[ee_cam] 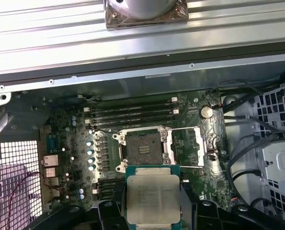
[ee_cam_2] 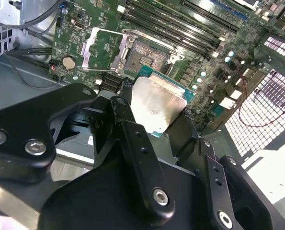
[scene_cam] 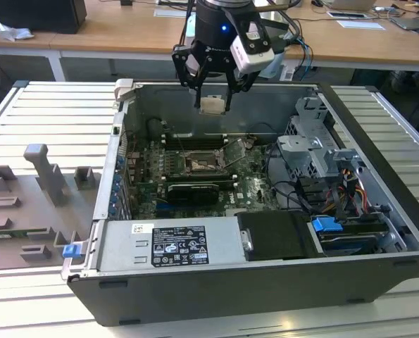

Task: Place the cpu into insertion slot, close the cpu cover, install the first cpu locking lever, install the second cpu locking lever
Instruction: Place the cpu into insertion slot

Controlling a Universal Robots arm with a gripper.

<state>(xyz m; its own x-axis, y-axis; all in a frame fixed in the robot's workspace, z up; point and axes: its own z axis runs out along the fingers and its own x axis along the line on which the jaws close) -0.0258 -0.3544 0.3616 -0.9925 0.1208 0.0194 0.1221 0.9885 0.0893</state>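
Gripper (scene_cam: 213, 100) hangs above the open computer case (scene_cam: 216, 299), over its rear wall in the exterior view. I see its fingers (ee_cam_2: 128, 120) clamped on opposite edges of the cpu (ee_cam: 153, 197), so it is gripping the chip, which is in the air and well apart from the board.

In both wrist views the cpu's pale metal face (ee_cam_2: 157, 105) shows between the black fingers.

The insertion slot (ee_cam: 143, 147) sits bare on the green circuit board (ee_cam: 65, 124), its dark centre exposed, nothing seated in it. The cpu cover (ee_cam: 189, 146) is swung open and lies beside the slot, hinged along the edge they share. The memory slots (ee_cam: 132, 112) run just beside the socket. In the exterior view the slot (scene_cam: 197, 164) is below the gripper and nearer the camera.
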